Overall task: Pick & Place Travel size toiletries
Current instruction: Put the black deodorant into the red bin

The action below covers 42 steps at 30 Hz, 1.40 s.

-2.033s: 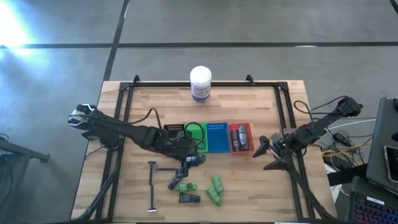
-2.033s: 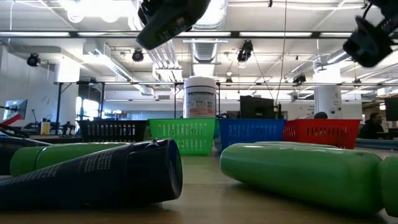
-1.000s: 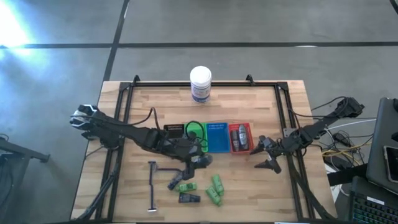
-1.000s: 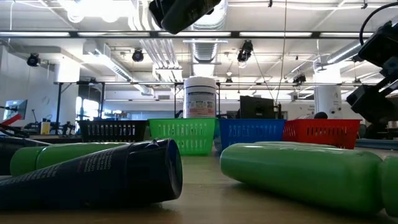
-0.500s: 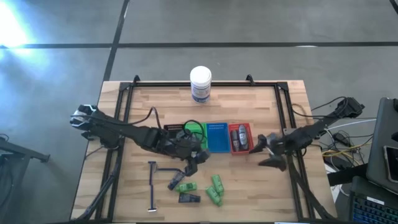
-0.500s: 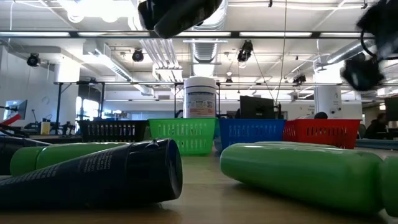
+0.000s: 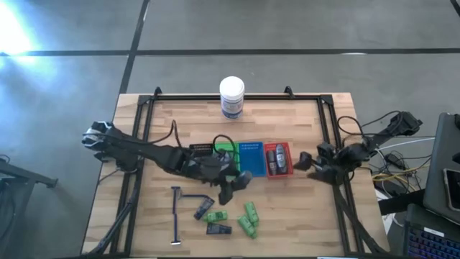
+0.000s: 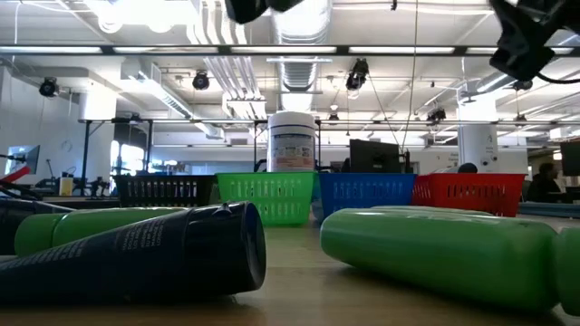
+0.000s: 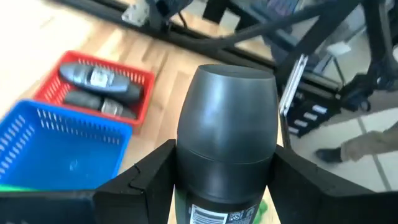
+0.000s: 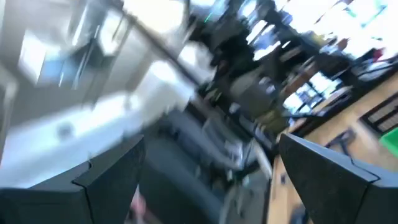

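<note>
Left gripper [image 9: 225,180] clamped on a dark grey-capped tube [image 9: 227,134], fingers [image 9: 144,177] on both sides, cap pointing away from the wrist. Beyond it: blue tray [image 9: 37,134] touching red tray [image 9: 140,78]; red one holds two grey tubes [image 9: 99,79]. Wooden table [image 9: 180,68] underneath.

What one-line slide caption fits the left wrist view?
Left gripper shut on a grey-capped tube, above the table near the blue tray and red tray.
</note>
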Each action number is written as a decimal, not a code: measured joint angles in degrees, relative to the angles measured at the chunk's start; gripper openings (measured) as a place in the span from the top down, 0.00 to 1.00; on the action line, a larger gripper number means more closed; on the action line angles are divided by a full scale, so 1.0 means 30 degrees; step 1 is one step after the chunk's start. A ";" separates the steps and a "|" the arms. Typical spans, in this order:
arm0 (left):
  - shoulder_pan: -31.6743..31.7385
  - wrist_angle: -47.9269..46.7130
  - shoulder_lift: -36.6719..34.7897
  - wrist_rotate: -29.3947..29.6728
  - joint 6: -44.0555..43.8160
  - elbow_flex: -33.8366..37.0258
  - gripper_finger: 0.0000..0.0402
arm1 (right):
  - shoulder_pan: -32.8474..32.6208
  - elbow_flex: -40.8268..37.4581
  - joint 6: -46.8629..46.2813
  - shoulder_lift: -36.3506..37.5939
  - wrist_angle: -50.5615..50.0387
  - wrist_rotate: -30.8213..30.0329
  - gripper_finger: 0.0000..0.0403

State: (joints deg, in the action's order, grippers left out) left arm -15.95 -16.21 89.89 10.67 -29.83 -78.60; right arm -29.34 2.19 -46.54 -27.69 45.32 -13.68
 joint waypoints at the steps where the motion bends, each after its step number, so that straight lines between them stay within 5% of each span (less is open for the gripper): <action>1: 0.0065 0.0234 -0.0003 0.0071 -0.0003 -0.0099 0.47 | 0.0004 0.0136 -0.0253 -0.0069 0.0092 -0.0639 0.10; 5: 0.0808 0.3117 -0.0003 -0.0170 -0.0070 0.0012 0.47 | -0.0018 0.0848 0.1970 -0.0098 0.0025 -0.0860 0.10; 8: 0.1702 0.4763 -0.0003 -0.2073 0.0053 0.0018 0.47 | -0.0007 0.1818 0.4355 -0.0113 0.0077 -0.0948 0.10; 15: 0.3449 0.5445 -0.0003 -0.5980 0.1218 0.0054 0.47 | 0.0007 0.4558 0.7047 -0.1068 -0.0145 -0.2391 0.10; 22: 0.4794 0.6687 0.0092 -0.7910 0.1508 0.0054 0.47 | 0.0015 0.6904 0.9491 -0.3204 -0.0648 -0.2453 0.10; 34: 0.4950 0.7628 0.0073 -0.8803 0.0945 0.0062 0.47 | 0.0014 0.9532 0.8852 -0.6788 -0.0566 -0.2475 0.10; 38: 0.4862 0.7674 0.0056 -0.8798 0.0577 0.0018 0.47 | 0.0109 0.9781 0.8076 -0.7026 -0.0576 -0.4171 0.10; 42: 0.4640 0.7752 0.0048 -0.8742 0.0440 0.0011 0.47 | -0.0002 0.9874 0.5933 -0.6901 -0.0558 -0.1722 0.10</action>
State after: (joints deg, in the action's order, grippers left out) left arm -2.03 7.05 90.04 -15.56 -28.51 -78.56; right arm -29.35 31.81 -28.74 -48.39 43.65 -18.84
